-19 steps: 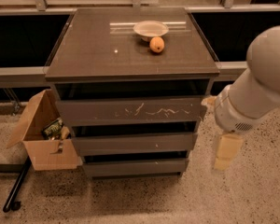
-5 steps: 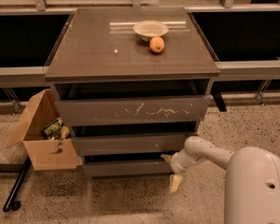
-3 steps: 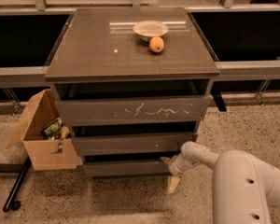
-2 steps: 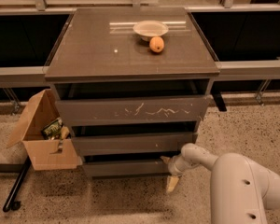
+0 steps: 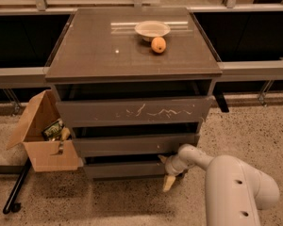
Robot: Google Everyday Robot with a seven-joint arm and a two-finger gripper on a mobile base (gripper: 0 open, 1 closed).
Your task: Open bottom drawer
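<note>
The bottom drawer (image 5: 125,169) is the lowest, plain dark grey-brown front of the cabinet (image 5: 132,55), standing slightly out from the body. My gripper (image 5: 166,171) is at the drawer's right end, one finger (image 5: 163,159) at its top edge and one finger (image 5: 169,182) hanging below it. The white arm (image 5: 236,192) reaches in from the lower right. The medium drawer (image 5: 134,144) and the scratched wide top drawer (image 5: 134,111) sit above it.
A white bowl (image 5: 152,29) and an orange (image 5: 158,44) rest on the cabinet top. An open cardboard box (image 5: 42,138) with items stands on the floor to the left. A dark pole (image 5: 16,187) lies on the speckled floor. Rails run behind.
The arm came down from the right side to the bottom drawer's right end. Over the last second the gripper has barely moved.
</note>
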